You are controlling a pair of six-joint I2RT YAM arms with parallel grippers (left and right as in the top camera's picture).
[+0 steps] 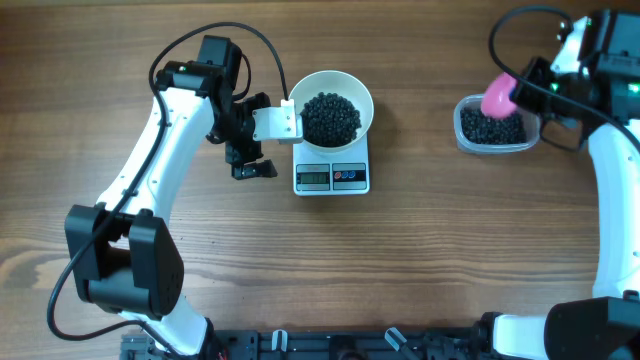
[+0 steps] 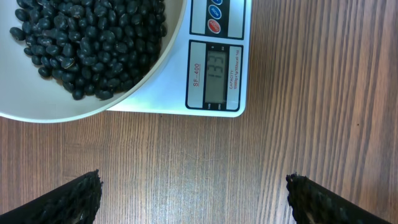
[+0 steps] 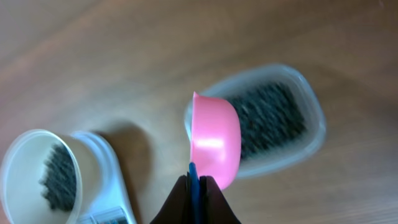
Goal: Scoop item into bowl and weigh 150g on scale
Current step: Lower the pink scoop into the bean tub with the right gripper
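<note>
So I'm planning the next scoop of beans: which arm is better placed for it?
Right: the right fingers are shut on the pink scoop at the tub of beans; the left fingers are open and empty beside the bowl.

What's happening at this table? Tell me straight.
The right gripper is shut on the handle of a pink scoop, holding it above the clear tub of black beans. The white bowl, already holding a heap of beans, sits on the scale. The left gripper hangs open over the table beside the scale, empty.
</note>
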